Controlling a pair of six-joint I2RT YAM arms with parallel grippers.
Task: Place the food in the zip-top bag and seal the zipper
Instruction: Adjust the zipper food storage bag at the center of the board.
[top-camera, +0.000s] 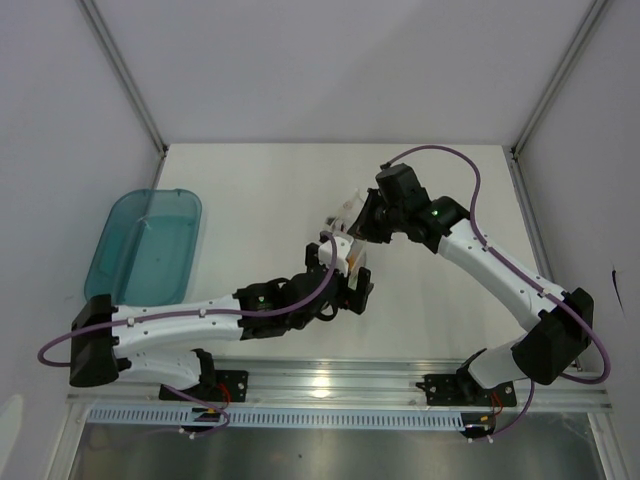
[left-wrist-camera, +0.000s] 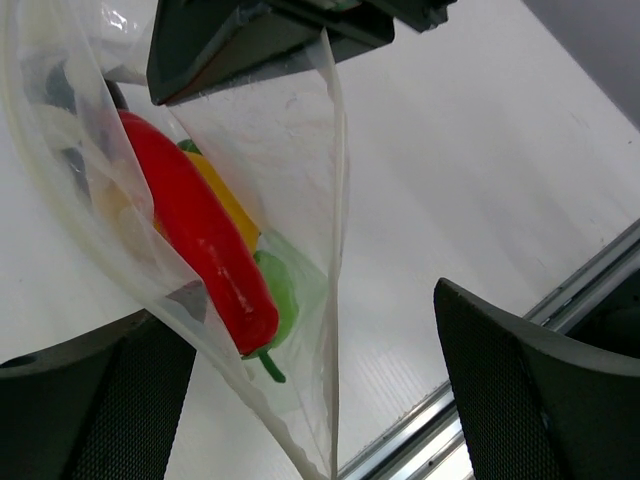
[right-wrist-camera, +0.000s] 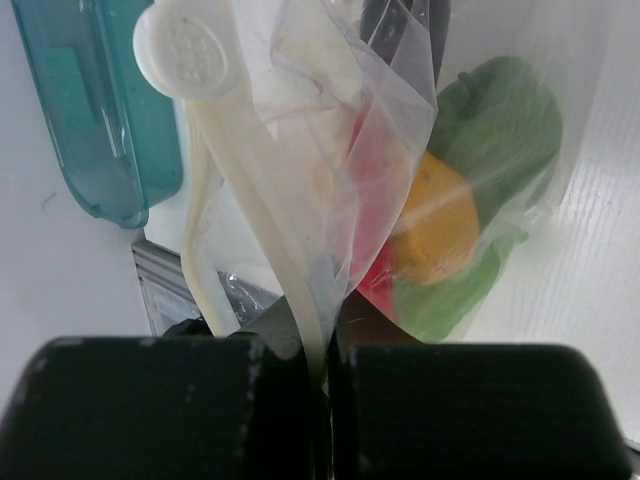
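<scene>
The zip-top bag (left-wrist-camera: 290, 160) hangs in the air, clear and crinkly, with a white round dot (right-wrist-camera: 187, 52) on it. The food lies inside it: a red chili (left-wrist-camera: 200, 235), a yellow pepper (right-wrist-camera: 435, 225), green pieces (right-wrist-camera: 500, 130) and a dark purple eggplant (right-wrist-camera: 405, 25). My right gripper (right-wrist-camera: 325, 370) is shut on the bag's zipper (right-wrist-camera: 260, 230), a pale strip that runs up from between its jaws. My left gripper (left-wrist-camera: 310, 400) is open. Its two fingers stand wide on either side of the bag's lower corner without touching it. In the top view both grippers meet at the bag (top-camera: 348, 215) mid-table.
A teal translucent tray (top-camera: 145, 245) sits at the table's left side, with nothing visible in it. The metal rail (top-camera: 340, 380) runs along the near edge, close below the left gripper. White walls enclose the table on three sides.
</scene>
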